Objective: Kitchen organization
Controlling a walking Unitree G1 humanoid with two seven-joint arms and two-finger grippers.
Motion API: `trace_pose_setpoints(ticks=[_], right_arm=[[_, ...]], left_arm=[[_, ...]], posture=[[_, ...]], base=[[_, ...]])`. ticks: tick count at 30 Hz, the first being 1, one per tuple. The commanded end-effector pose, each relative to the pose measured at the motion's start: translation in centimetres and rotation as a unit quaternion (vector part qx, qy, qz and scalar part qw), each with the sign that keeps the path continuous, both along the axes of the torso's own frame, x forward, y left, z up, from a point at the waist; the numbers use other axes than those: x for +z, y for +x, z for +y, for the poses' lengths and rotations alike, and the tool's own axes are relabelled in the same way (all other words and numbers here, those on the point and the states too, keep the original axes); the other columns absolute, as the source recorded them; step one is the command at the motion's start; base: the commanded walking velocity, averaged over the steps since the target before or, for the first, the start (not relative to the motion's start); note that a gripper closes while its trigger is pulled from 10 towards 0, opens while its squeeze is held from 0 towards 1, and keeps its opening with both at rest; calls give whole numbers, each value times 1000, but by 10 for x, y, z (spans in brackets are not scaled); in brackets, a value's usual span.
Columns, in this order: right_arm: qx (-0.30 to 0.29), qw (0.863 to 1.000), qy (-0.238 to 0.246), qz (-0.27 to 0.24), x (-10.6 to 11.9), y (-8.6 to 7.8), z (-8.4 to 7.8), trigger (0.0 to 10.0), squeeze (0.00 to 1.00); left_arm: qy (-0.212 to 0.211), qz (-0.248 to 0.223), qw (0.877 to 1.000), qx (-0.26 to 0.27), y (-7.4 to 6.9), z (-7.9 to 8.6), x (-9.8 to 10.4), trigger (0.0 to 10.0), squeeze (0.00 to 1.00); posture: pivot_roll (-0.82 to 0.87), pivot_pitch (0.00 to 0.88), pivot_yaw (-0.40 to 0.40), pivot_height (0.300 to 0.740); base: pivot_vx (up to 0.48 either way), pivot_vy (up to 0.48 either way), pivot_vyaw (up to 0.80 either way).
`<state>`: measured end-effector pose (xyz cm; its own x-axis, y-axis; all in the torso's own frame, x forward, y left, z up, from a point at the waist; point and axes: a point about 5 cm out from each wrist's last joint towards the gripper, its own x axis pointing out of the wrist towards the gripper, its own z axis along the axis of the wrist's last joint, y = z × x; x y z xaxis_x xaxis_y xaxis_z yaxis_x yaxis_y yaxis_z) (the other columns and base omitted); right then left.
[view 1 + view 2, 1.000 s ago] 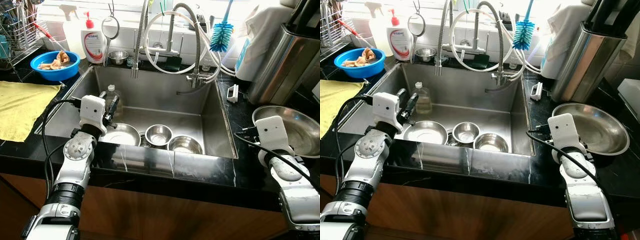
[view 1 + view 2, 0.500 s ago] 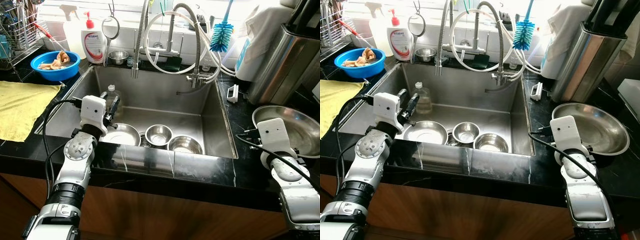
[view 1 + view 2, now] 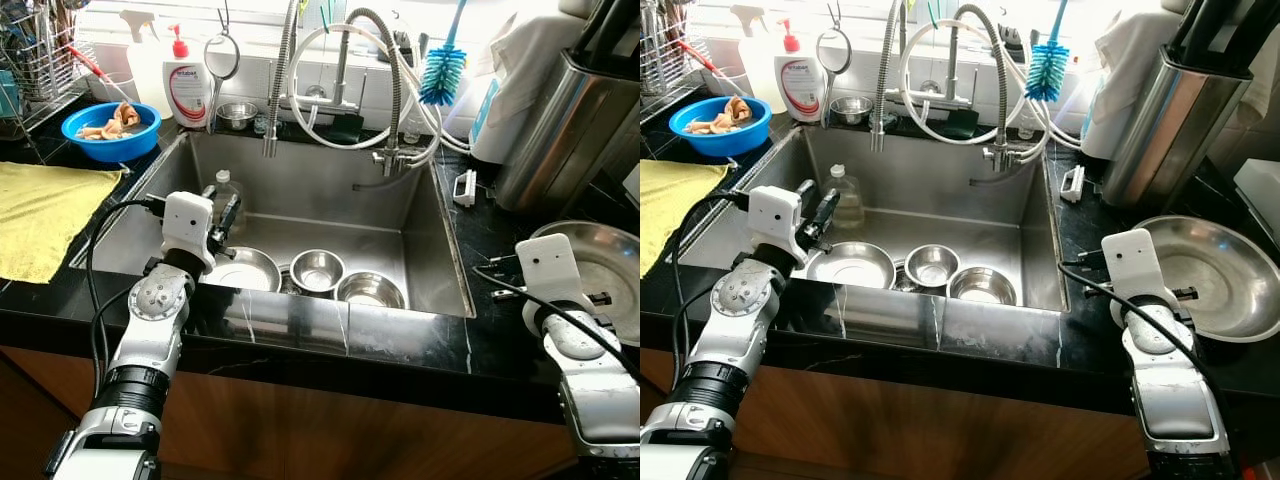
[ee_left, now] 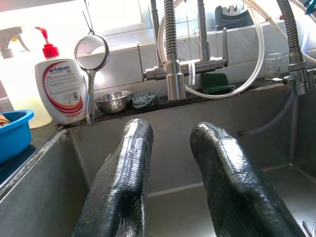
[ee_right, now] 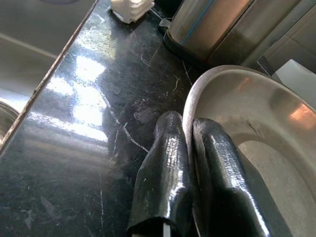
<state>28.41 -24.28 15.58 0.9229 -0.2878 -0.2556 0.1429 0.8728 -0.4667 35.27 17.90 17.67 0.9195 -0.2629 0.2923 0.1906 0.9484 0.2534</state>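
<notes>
The right gripper [image 5: 190,133], clamped on the rim of the big steel plate [image 3: 1230,275], has dragged it rightward along the counter [image 5: 84,123]; the left gripper [image 4: 170,148] hovers over the sink [image 3: 400,215], fingers apart, empty.

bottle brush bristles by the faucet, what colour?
Blue bottle brush bristles, clearest in the left eye view.

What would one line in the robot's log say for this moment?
right gripper: shut on rim of steel plate on counter | left gripper: open, over sink | three bowls in sink
</notes>
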Motion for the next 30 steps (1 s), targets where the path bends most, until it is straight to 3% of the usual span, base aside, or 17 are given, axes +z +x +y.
trace_pose_setpoints(ticks=[1, 8, 9, 17, 21, 30], right_arm=[[1, 1000, 9, -2, -1, 2, 1, 0, 0], [16, 997, 11, -76, 20, 7, 11, 0, 0], [23, 994, 10, -104, 28, 7, 18, 10000, 0], [53, 983, 11, -176, 50, 8, 39, 10000, 0], [99, 975, 7, -197, 51, 6, 57, 10000, 0], [116, 955, -10, -274, 71, 0, 64, 10000, 0]], left_arm=[[5, -5, 1000, -12, 1, -6, 5, 10000, 0], [-9, -4, 1000, -8, 1, -6, 4, 10000, 0], [-19, -3, 1000, -3, 1, -6, 3, 10000, 0], [-45, 0, 999, 5, -2, -7, -1, 10000, 0], [-51, -9, 999, 14, -4, -9, -1, 10000, 0], [-47, -25, 998, 20, -5, -7, 6, 10000, 0]], posture=[[115, 0, -82, 740], [115, 0, -83, 740], [115, 0, -83, 740], [112, 0, -89, 740], [114, 0, -92, 740], [109, 0, -91, 740]], base=[[0, 0, 0], [0, 0, 0], [0, 0, 0], [0, 0, 0], [0, 0, 0], [0, 0, 0]])
